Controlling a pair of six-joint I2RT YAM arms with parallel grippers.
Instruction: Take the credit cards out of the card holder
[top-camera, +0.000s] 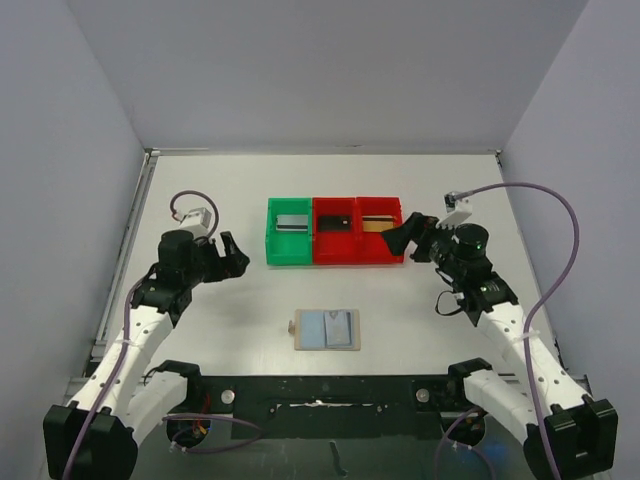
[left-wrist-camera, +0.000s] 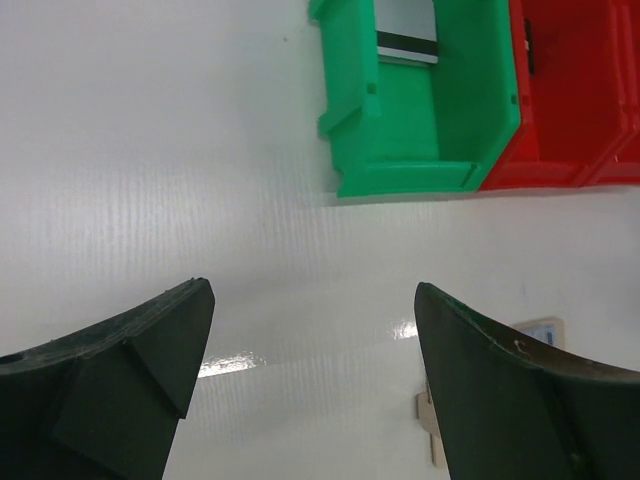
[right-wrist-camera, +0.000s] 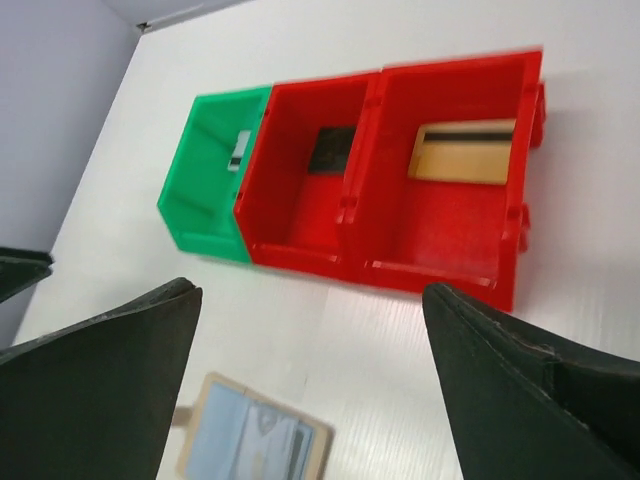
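- Left end effector (top-camera: 230, 256): fingers spread wide with nothing between them, hanging over the bare counter (top-camera: 220, 330) at roughly 9 o'clock from the green bin (top-camera: 290, 259).
- The green bin is the leftmost of three bins touching in a row. The silver card (top-camera: 292, 223) lies flat inside, up toward the 12 o'clock end.
- Card holder (top-camera: 327, 328): flopped open on the counter with the light-blue pockets facing up and the little tab poking out at its 9 o'clock side. It sits at 6 o'clock from the bins, well apart from them, between the two arms. Can't tell if anything's in the pockets.
- Middle red bin (top-camera: 337, 256): black card (top-camera: 337, 222) lying in it.
- Right red bin (top-camera: 378, 257): gold card (top-camera: 377, 225) flat inside, toward the 12 o'clock end.
- Right end effector (top-camera: 408, 236): fingers wide apart and holding nothing, right by the 3 o'clock edge of the right red bin.
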